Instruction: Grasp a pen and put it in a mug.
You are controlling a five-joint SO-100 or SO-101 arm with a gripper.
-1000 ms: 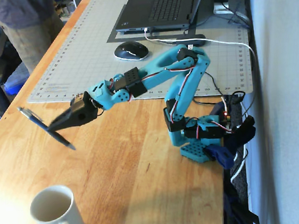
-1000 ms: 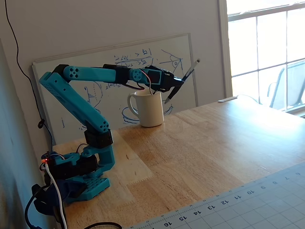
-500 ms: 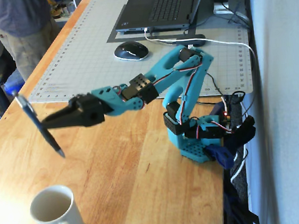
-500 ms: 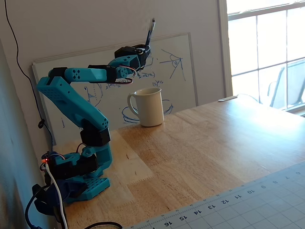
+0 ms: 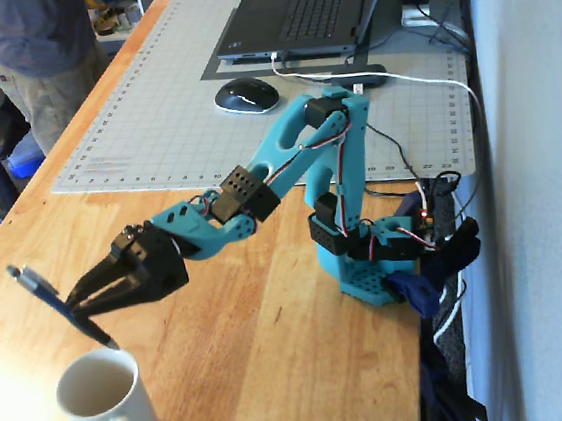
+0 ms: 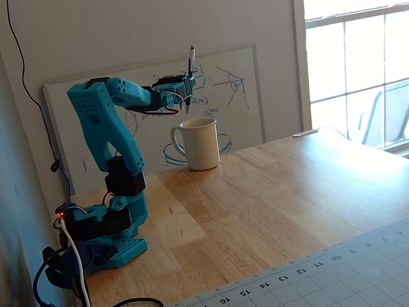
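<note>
The black two-finger gripper point(image 5: 73, 305) is clenching the slim blue ballpoint pen point(image 5: 58, 304), carrying it tip-down just above the rim of the cream-white ceramic mug point(image 5: 106, 408) on the wooden table point(image 5: 276, 352). This looks like the placing step: next the tip needs centring over the mug's opening, then lowering and releasing.

The mug point(image 5: 103, 410) base is cut off by the bottom edge; the arm leaves the fingers point(image 6: 182, 96) in view.

pens: 1 pen point(image 5: 58, 306) | mugs: 1 mug point(image 5: 105, 405) | arms: 1 arm point(image 5: 297, 169) | laptops: 1 laptop point(image 5: 305, 12) | mice: 1 mouse point(image 5: 246, 95) | mats: 1 cutting mat point(image 5: 168, 92) | whiteboards: 1 whiteboard point(image 6: 239, 121)
</note>
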